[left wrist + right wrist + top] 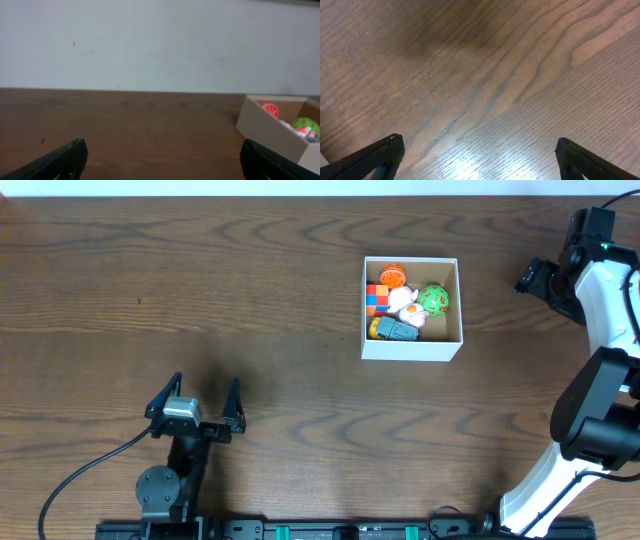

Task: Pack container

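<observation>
The container (412, 347) is a square white-walled box with a brown inside, standing right of the table's middle. It holds several small toys: an orange ball, a green ball (434, 299), a white figure, coloured blocks and a grey toy. It also shows at the right edge of the left wrist view (260, 125). My left gripper (196, 398) is open and empty near the front left, far from the box. My right gripper (535, 277) is open and empty, raised at the far right beside the box; its wrist view shows only bare wood.
The wooden table (200, 280) stretches left and behind the box. A black cable (80, 475) runs from the left gripper's wrist toward the front left corner. A pale wall (160, 45) stands behind the table.
</observation>
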